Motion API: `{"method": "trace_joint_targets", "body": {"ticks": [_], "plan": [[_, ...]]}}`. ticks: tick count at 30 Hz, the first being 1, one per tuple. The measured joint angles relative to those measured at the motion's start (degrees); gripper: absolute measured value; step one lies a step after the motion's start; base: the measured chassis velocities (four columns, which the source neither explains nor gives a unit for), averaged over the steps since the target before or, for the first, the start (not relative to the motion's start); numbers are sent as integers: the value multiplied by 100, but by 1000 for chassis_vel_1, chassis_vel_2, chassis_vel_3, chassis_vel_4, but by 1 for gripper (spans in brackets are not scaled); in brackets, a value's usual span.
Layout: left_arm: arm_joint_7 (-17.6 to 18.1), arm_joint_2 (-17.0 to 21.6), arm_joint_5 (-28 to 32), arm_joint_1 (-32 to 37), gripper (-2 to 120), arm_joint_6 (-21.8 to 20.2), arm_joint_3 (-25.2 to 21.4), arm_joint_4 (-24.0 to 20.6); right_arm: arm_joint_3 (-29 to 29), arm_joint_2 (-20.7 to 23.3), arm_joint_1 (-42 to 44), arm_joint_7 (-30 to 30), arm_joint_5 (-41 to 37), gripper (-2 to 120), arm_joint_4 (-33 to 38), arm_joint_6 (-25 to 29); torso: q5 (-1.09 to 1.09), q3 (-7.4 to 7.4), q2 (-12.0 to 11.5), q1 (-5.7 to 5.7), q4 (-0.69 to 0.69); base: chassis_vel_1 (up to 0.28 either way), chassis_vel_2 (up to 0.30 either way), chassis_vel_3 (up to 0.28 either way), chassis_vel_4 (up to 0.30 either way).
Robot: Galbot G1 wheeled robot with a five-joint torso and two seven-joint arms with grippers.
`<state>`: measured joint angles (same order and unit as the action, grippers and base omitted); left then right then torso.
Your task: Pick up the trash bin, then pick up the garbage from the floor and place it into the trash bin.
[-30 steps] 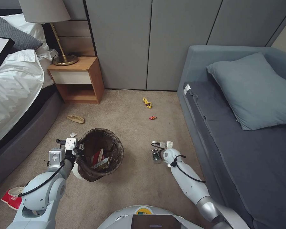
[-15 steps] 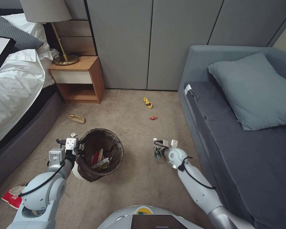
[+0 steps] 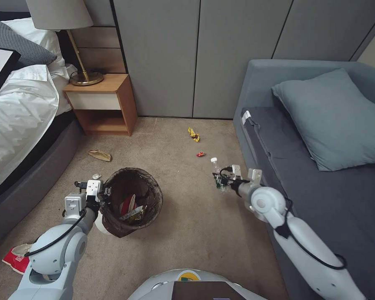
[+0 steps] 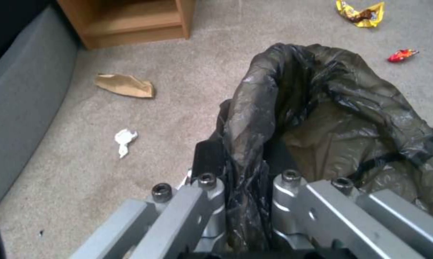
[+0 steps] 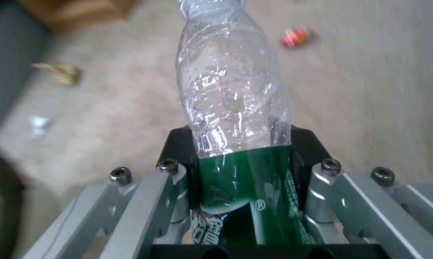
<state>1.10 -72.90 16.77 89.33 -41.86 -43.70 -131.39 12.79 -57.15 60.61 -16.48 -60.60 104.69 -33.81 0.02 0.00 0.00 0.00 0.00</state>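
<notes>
The clear plastic bottle [image 5: 233,108], crinkled and thin-walled with a green label band, is held clamped at the label between the fingers of the right gripper [image 3: 221,181], clear of the floor [image 3: 187,233] and near the grey sofa [image 3: 321,200]. The trash bin [image 3: 131,202], a round bucket under a glossy, wrinkled dark liner, is held at its rim by the left gripper [image 4: 245,187], whose fingers are closed on liner and rim. The step in hand is judged to be carrying the bottle to the bin; a sideways move toward the robot's left, over the open mouth, is called for before release. A yellow wrapper [image 3: 193,134], a red wrapper [image 3: 200,154], tan paper [image 3: 99,155] and a crumpled white tissue [image 4: 125,138] lie on the short-pile carpet.
</notes>
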Motion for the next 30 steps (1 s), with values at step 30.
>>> {"method": "trace_joint_targets", "body": {"ticks": [30], "plan": [[10,-129,-144,-137,7,1,144,227,-1866,1277,-2091,1356,-497,30,2693,301,-2,0,0,0,1,0,0,0,0]]}}
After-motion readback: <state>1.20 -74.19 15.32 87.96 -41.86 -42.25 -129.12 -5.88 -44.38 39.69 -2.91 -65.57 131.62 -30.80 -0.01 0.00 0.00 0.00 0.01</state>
